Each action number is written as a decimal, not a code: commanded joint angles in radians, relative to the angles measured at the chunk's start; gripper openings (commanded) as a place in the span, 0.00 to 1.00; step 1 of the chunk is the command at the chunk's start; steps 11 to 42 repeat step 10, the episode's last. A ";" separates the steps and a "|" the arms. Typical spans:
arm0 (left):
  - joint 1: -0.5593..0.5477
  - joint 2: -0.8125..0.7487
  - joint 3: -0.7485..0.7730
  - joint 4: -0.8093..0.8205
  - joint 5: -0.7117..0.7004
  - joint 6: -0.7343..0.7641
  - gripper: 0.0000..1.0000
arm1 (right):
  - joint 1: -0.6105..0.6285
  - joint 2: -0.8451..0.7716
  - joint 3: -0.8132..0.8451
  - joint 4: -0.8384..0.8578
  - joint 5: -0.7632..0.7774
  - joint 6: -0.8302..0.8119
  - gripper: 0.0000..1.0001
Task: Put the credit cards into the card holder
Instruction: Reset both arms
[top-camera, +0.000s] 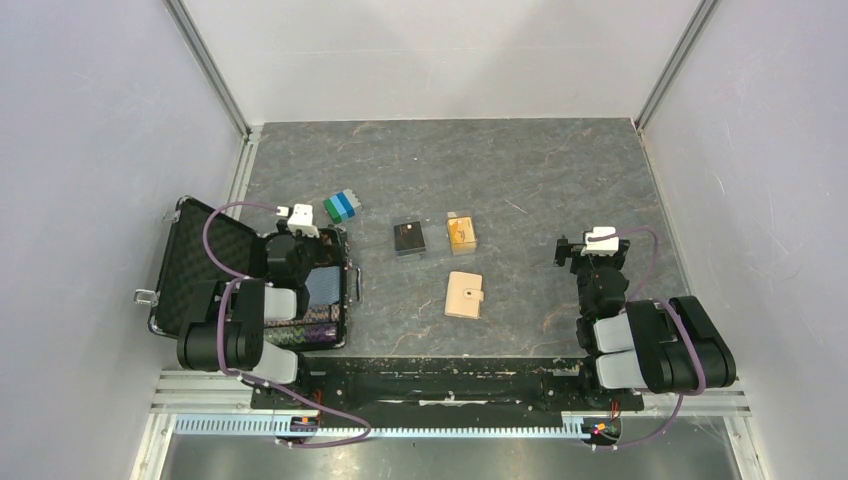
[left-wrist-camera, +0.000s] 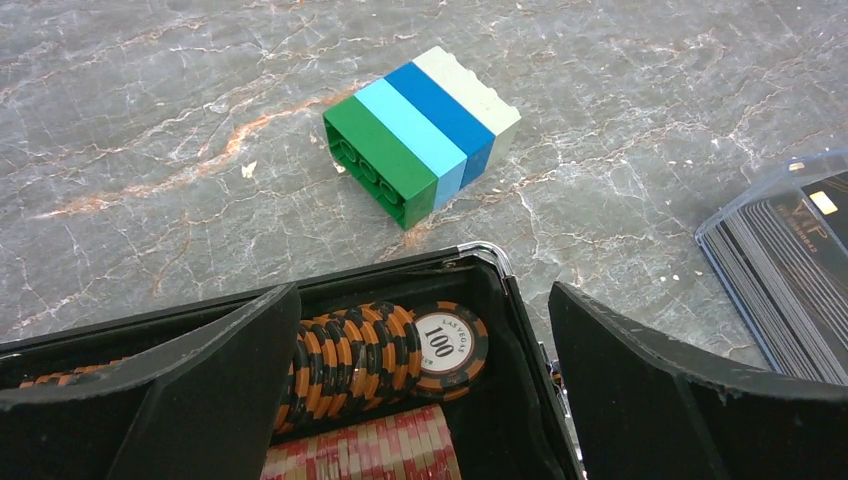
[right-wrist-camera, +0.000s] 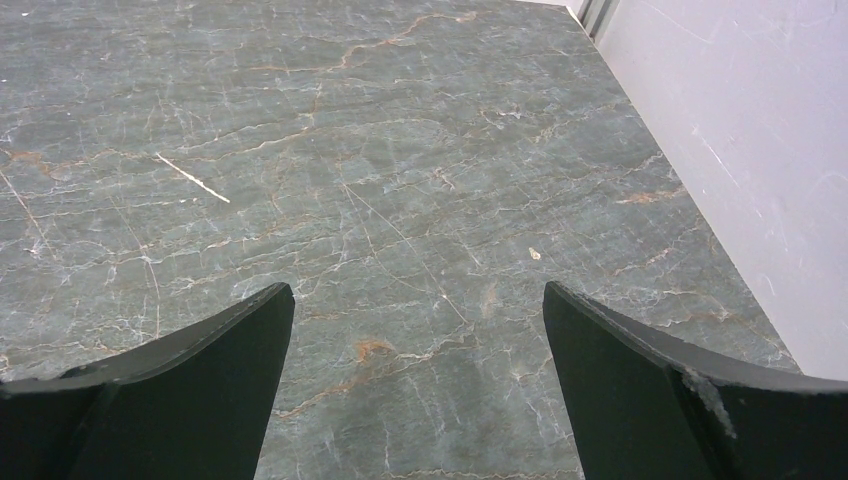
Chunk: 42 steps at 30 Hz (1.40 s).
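Nearest us, the left gripper (left-wrist-camera: 422, 300) hangs over the far right corner of the open poker chip case (top-camera: 200, 265), its fingers spread wide and holding nothing. Orange-and-black poker chips (left-wrist-camera: 380, 350) lie in a row just beneath it, and a stack of toy bricks (left-wrist-camera: 420, 135) stands on the table (top-camera: 560, 180) just beyond the case. The right gripper (right-wrist-camera: 420, 300) is over bare stone at the right side, likewise spread wide and empty.

We find the card holder (top-camera: 463, 295) lying flat and closed near the middle of the table, between the two arms and touched by neither. Just beyond it sit an orange clear-lidded box (top-camera: 461, 232) and, to its left, a small black box (top-camera: 409, 238). We see credit cards stacked in the small black box.

We judge the task not yet begun, with both arms parked. The next move calls for taking a card and opening the holder. One gripper would likely have to pin it while the other lifts the flap.
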 joint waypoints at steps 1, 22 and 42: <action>-0.006 0.000 0.005 0.094 0.003 0.039 1.00 | -0.001 0.001 -0.097 0.063 0.016 -0.002 0.98; -0.009 0.005 0.006 0.096 -0.003 0.037 1.00 | -0.001 0.003 -0.097 0.064 0.016 -0.002 0.98; -0.009 0.005 0.006 0.096 -0.003 0.037 1.00 | -0.001 0.003 -0.097 0.064 0.016 -0.002 0.98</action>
